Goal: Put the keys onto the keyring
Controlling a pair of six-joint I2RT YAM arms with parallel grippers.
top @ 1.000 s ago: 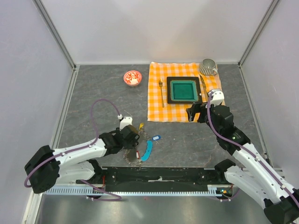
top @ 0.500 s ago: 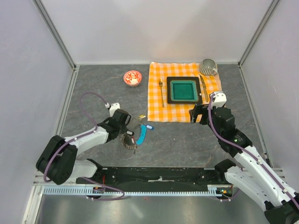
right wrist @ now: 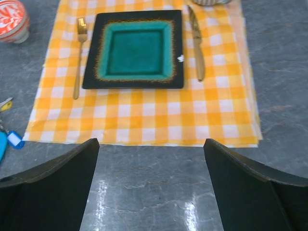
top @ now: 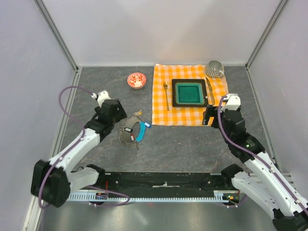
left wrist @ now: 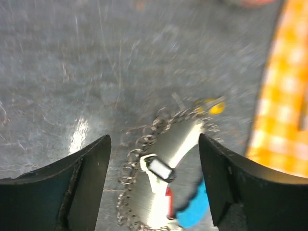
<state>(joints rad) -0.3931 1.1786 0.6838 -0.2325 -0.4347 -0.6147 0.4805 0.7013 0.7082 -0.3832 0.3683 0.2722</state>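
No writing, number, brand or sign can be read in any view. The plastic key tag with a white window [left wrist: 159,168], lying within the beaded grey metal keyring [left wrist: 127,167] towards the left side of the grey stone-look table [top: 192,144], is blurred and shows no legible marks. The pattern on the small red-and-white bowl [top: 136,80] near the table's far edge is too small to make out.

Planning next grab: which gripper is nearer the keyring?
Left: left gripper hovers beside the keyring, open; right gripper is far to its right, at the edge of the cloth.
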